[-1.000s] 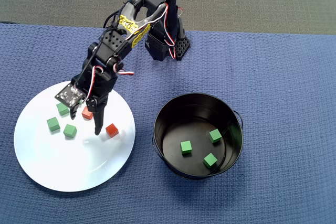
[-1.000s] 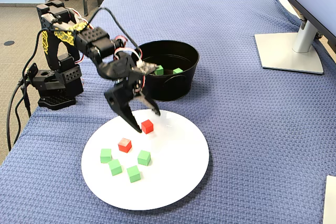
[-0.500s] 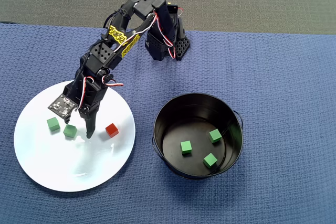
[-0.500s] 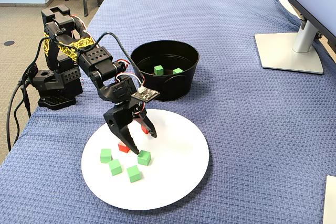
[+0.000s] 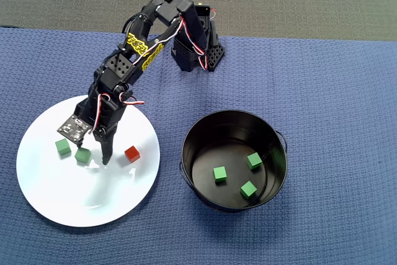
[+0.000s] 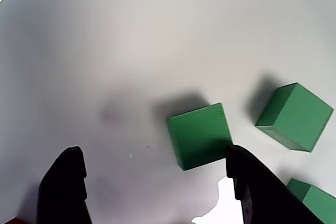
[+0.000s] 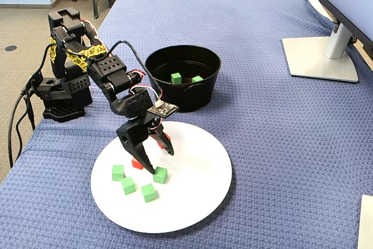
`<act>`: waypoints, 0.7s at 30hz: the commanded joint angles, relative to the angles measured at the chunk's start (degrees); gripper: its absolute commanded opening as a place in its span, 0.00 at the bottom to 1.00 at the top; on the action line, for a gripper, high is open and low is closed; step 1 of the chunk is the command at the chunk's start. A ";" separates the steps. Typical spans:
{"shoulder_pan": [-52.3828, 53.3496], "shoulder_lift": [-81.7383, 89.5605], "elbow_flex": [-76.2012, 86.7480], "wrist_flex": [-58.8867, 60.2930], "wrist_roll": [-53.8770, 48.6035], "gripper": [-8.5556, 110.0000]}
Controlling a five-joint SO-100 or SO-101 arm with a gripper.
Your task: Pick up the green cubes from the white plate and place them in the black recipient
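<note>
While the gripper (image 7: 158, 160) is hanging low over the plate (image 7: 198, 199), its two fingers are spread apart with nothing between them yet. In the wrist view, one green cube (image 6: 200, 135) is sitting on the plate between the black fingers (image 6: 64, 184), closer to the right one and about touching it. That looks like the cube the arm is going for, so the fingers are staying wide to fit around it. In the fixed view that cube (image 7: 160, 174) is lying just by the fingertips, and three more green cubes (image 7: 129, 185) are waiting near it on the plate. A red cube (image 7: 137, 164) is partly hiding behind the gripper there, and the overhead view is showing a red cube (image 5: 131, 154) just to the right of the fingers. The red ones should stay where they are. The bucket (image 5: 276, 147) is standing on the blue cloth (image 5: 335, 103) just beside the plate, so the trip with each cube is short. Three green cubes (image 5: 219, 174) are already lying on its shiny bottom, so the job looks about half done. Next the fingers probably need to slide a bit, so the cube sits in the middle, and then squeeze. If they squeeze off to one side, the cube could spin or pop away.
</note>
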 commanded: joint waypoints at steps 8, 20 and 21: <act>2.72 -0.53 -5.80 -0.79 -1.76 0.31; 2.55 -4.31 -8.26 -1.14 -1.32 0.31; 2.55 -4.83 -8.70 -1.14 -1.32 0.31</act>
